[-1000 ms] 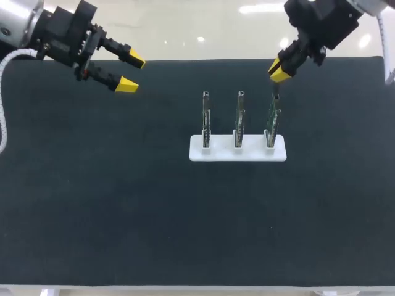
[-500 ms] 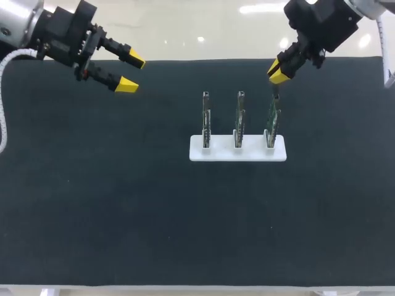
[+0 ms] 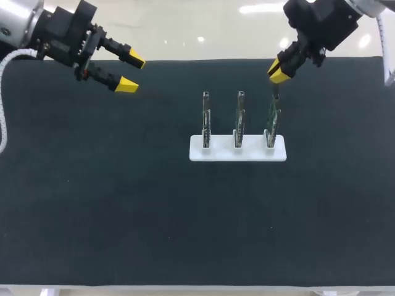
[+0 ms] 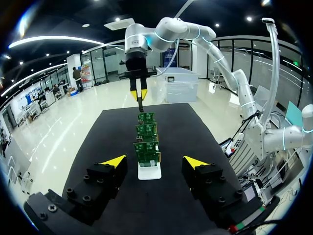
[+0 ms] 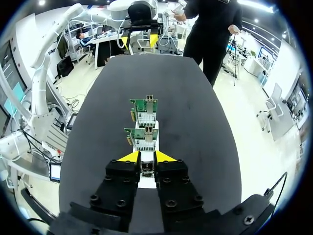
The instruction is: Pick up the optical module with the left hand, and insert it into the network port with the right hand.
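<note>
— Where is the module [image 3: 276, 91]?

— Upright on top of the board [image 3: 272, 120] that stands in the holder's [image 3: 237, 152] right slot. Its lower end meets that board's upper edge. The port there is hidden, so I cannot tell how deep the module sits.

— And the right pincer [image 3: 278, 71]?

— Directly above the holder's right end, right over the module's upper end. In the right wrist view the module [image 5: 146, 169] shows just under the pincer [image 5: 147, 156]. The pincer grips it.

— The left pincer [image 3: 131, 73]?

— Well away from the holder, off its left end and toward the desk's [image 3: 123, 203] far edge. It is spread wide and holds nothing. Its own camera looks along the holder [image 4: 149, 172] from that end. The three boards line up one behind another ahead of the pincer [image 4: 154, 160]. The right pincer [image 4: 139, 94] hangs over the farthest board, with the module [image 4: 141, 104] below its tips.

— What else is on the holder?

— A board [image 3: 207, 120] in the left slot and another [image 3: 239, 120] in the middle slot. Both are upright, apart from each other and touched by neither pincer.
</note>
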Robot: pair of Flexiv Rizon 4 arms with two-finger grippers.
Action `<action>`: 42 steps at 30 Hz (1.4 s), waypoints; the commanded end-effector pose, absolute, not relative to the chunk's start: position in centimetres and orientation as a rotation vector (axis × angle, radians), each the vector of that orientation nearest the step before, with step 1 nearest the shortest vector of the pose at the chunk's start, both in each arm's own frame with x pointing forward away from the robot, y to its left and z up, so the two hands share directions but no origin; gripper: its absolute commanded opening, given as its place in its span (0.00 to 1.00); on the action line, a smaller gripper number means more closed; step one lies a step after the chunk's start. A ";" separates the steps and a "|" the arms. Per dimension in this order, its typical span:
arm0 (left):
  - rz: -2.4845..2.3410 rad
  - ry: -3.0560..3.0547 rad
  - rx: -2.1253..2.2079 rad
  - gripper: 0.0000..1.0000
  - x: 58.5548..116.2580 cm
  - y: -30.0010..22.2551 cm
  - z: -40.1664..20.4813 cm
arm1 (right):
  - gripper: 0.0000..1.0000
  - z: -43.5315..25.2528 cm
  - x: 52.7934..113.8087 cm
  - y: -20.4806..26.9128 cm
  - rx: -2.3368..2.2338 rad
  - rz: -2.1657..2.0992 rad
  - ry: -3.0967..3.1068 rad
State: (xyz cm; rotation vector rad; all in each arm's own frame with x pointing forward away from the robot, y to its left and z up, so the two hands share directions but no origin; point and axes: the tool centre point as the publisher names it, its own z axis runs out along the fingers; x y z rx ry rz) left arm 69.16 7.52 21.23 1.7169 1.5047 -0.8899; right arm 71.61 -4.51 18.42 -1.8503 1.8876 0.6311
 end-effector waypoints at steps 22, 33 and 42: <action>-0.889 1.508 1.720 1.00 69.2 7.5 21.3 | 0.00 17.7 71.9 -4.6 -1.847 0.637 1.878; -0.889 1.508 1.720 1.00 69.2 7.5 21.3 | 0.00 17.8 71.6 -4.4 -1.840 0.636 1.878; -0.889 1.508 1.720 1.00 69.2 7.5 21.3 | 0.00 18.5 71.4 -4.6 -1.849 0.635 1.893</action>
